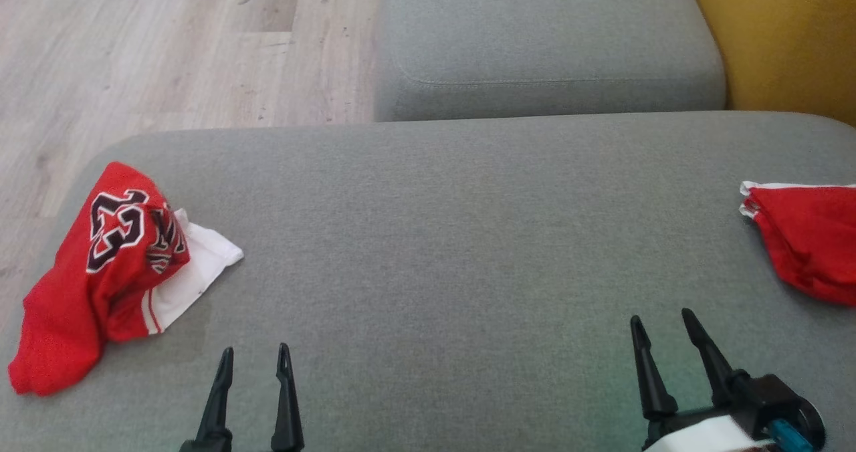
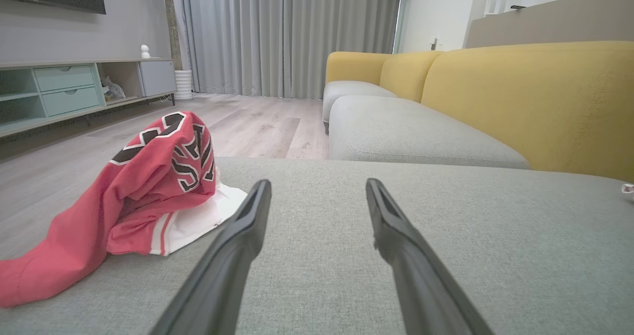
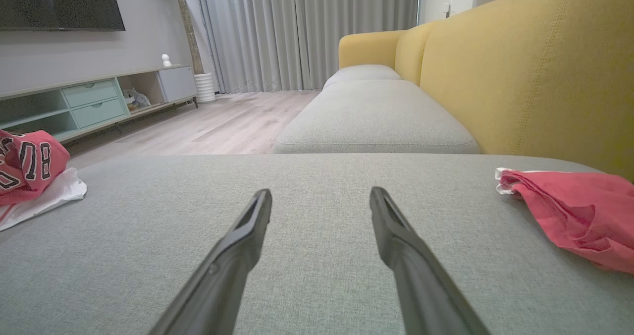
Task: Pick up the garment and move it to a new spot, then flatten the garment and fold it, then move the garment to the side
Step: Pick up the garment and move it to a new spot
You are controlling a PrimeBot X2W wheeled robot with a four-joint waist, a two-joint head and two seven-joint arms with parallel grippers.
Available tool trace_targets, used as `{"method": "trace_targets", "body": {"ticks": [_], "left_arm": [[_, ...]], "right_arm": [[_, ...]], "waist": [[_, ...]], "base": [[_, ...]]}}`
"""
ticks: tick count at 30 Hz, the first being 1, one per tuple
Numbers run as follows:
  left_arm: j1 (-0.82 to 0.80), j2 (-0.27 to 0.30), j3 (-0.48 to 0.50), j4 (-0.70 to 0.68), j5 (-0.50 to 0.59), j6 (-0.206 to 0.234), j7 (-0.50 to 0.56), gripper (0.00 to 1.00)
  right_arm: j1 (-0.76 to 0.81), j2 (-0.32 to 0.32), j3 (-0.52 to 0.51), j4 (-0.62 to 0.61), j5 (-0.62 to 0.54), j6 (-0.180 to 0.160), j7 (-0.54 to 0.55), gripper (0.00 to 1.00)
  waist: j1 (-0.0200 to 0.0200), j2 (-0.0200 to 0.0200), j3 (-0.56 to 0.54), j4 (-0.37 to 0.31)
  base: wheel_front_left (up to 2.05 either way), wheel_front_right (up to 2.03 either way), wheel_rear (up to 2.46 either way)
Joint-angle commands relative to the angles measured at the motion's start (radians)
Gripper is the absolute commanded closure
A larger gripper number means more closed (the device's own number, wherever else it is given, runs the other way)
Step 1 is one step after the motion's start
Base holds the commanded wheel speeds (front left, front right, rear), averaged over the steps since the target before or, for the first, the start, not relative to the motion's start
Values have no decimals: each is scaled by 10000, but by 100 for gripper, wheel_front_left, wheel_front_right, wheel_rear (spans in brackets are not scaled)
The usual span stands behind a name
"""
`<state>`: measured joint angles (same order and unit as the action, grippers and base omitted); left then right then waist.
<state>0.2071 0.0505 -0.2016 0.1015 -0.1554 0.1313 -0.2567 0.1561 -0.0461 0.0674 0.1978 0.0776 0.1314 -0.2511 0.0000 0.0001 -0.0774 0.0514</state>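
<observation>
Where it lies heaped | jersey [image 1: 67, 305]: red, crumpled | cushion [image 1: 468, 238]: grey weave

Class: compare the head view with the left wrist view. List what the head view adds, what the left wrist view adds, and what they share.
Head view adds the right gripper, jaws apart, and most of a second red garment at far right. Left wrist view adds grey curtains and a cabinet with drawers. Shared: the crumpled numbered jersey, the grey cushion and the left gripper, jaws apart.
</observation>
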Motion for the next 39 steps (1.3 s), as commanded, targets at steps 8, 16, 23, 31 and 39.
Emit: {"method": "trace_targets", "body": {"ticks": [8, 16, 23, 31, 39], "left_arm": [[-374, -3, 356, -180, 191, -43, -51, 0], [-499, -3, 402, -190, 207, 10, -51, 0], [-495, -3, 436, -219, 121, 70, -51, 0], [-605, -3, 706, -630, -54, 319, -51, 0], [-2593, -3, 526, -710, -632, 465, -51, 0]], "right_arm": [[-36, -42, 38, -313, 120, -7, -106, 0], [-131, -42, 141, -311, 149, -7, -107, 0], [-121, -42, 85, -306, 76, -7, -107, 0], [-411, -72, 195, -279, -364, -7, -107, 0], [-972, -1335, -75, -733, -722, -7, -107, 0]], "waist": [[0, -1, 61, 681], [0, -1, 449, 2587], [0, -1, 597, 4121], [0, -1, 1256, 4827], [0, -1, 3449, 4986]], "base": [[0, 0, 0], [0, 0, 0], [0, 0, 0], [0, 0, 0], [0, 0, 0]]}}
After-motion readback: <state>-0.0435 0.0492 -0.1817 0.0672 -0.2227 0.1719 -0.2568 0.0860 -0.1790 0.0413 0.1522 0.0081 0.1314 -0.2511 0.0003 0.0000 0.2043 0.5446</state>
